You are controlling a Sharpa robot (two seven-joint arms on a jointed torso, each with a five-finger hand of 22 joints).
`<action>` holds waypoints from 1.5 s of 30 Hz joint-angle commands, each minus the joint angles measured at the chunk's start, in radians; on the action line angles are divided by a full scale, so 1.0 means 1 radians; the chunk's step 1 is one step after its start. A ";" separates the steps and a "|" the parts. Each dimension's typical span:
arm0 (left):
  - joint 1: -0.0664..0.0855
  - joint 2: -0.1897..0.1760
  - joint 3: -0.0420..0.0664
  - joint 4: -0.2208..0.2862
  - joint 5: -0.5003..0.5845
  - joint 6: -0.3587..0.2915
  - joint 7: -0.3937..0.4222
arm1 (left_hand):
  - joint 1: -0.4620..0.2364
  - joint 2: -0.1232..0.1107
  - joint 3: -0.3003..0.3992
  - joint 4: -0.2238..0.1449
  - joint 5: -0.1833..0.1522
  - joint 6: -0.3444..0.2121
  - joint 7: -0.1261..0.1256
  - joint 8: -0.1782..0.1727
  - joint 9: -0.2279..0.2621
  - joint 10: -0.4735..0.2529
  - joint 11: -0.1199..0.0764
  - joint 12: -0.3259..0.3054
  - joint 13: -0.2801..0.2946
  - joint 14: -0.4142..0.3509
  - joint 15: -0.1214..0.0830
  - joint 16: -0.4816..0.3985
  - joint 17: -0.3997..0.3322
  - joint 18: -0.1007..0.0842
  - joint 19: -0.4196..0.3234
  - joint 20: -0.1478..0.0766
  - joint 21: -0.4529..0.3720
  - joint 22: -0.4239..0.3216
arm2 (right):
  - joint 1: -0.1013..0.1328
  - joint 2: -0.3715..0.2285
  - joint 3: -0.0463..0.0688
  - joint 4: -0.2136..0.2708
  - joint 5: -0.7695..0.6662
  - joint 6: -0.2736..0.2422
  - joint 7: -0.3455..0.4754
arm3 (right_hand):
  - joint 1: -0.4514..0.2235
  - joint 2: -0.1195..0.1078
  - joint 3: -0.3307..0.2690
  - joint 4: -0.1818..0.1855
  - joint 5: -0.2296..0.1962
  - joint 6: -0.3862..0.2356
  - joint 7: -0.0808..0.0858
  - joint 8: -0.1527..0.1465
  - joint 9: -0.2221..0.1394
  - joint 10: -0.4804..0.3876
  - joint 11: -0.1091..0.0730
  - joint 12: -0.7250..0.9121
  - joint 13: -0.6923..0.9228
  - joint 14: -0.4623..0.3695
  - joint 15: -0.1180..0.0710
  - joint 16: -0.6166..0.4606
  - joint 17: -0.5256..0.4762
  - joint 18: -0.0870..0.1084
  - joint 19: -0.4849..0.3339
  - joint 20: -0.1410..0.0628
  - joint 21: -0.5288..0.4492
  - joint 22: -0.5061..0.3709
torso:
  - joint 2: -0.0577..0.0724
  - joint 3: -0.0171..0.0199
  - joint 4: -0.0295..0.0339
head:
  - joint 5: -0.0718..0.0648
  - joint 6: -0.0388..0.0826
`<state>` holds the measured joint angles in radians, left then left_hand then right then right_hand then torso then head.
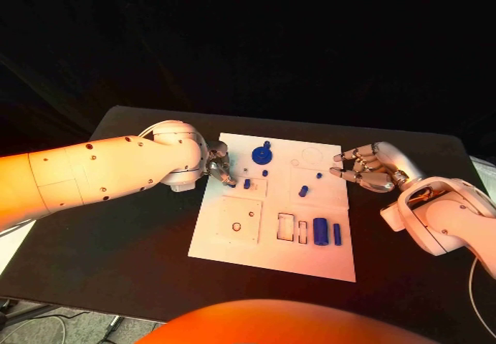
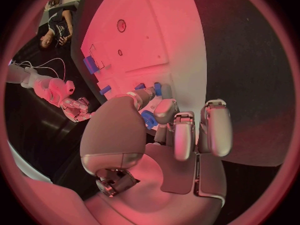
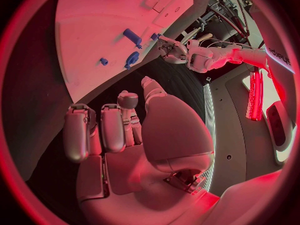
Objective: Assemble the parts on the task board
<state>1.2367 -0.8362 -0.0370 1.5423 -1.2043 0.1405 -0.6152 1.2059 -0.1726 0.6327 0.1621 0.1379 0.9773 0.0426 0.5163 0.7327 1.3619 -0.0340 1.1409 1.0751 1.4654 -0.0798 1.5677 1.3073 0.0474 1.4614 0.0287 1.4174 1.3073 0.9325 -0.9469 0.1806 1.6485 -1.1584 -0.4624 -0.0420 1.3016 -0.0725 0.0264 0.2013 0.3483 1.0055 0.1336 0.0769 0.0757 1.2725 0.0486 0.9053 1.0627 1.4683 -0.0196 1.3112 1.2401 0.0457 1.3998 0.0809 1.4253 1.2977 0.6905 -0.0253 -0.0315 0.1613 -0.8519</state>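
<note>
Task board (image 1: pixel 277 244) corner under left hand (image 1: pixel 215 163), pinching half-hidden part (image 2: pixel 149 119); right hand (image 1: pixel 364 169) empty, spread

Black table (image 1: pixel 124 251) with rounded corners, dark backdrop behind; pale floor and cables below the front edge

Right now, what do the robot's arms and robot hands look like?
Both arms are smooth, rounded white shells. The left arm has small dark dots, likely screw holes, along it. Each ends in a silver metal robot hand with many jointed fingers: the left robot hand and the right robot hand. The wrist views show pale padded fingers and a rounded palm shell.
</note>
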 commanded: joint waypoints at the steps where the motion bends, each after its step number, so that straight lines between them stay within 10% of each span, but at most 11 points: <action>1: -0.003 0.002 -0.003 0.000 0.004 0.059 -0.010 | 0.000 -0.009 0.146 -0.142 0.005 0.008 -0.004 0.004 -0.001 0.007 0.000 0.004 0.002 0.105 -0.005 0.003 0.263 -0.004 0.025 -0.002 0.005 0.123 | -0.001 0.000 0.000 0.001 -0.008 0.011 0.007 | 0.007 0.007 -0.004 0.003 0.003 0.009 0.000 0.002 0.001 -0.006 -0.002 -0.006 -0.001 0.035 -0.008 -0.005 -0.001 0.019 -0.006 0.002 -0.004 -0.001 | 0.000 -0.0001 -0.0002 | 0.000 -0.001; 45: -0.003 0.051 -0.003 -0.061 0.046 0.078 -0.024 | -0.159 0.004 0.054 -0.077 0.005 0.058 -0.032 0.040 -0.042 0.044 -0.019 0.053 0.056 0.105 -0.019 0.003 0.263 -0.008 0.036 -0.014 0.018 0.143 | -0.004 0.003 0.000 0.001 -0.008 0.012 0.008 | 0.007 0.007 -0.007 0.006 0.005 0.009 0.000 0.002 0.001 -0.007 -0.002 -0.007 -0.003 0.035 -0.008 -0.007 -0.003 0.019 -0.007 0.002 -0.005 -0.002 | 0.000 -0.0010 0.0008 | -0.004 -0.006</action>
<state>1.2421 -0.7884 -0.0333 1.4803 -1.1729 0.1741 -0.6335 1.0561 -0.1707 0.6911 0.0851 0.1419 1.0203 0.0209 0.5530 0.6899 1.4010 -0.0556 1.1908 1.1304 1.4657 -0.0947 1.5677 1.3077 0.0472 1.4687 0.0215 1.4290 1.3074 0.9297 -0.9445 0.1806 1.6482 -1.1583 -0.4609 -0.0418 1.3056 -0.0685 0.0221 0.2056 0.3482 1.0055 0.1336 0.0769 0.0757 1.2696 0.0458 0.9053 1.0603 1.4683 -0.0196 1.3112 1.2385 0.0457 1.3998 0.0809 1.4253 1.2966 0.6902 -0.0260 -0.0310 0.1577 -0.8585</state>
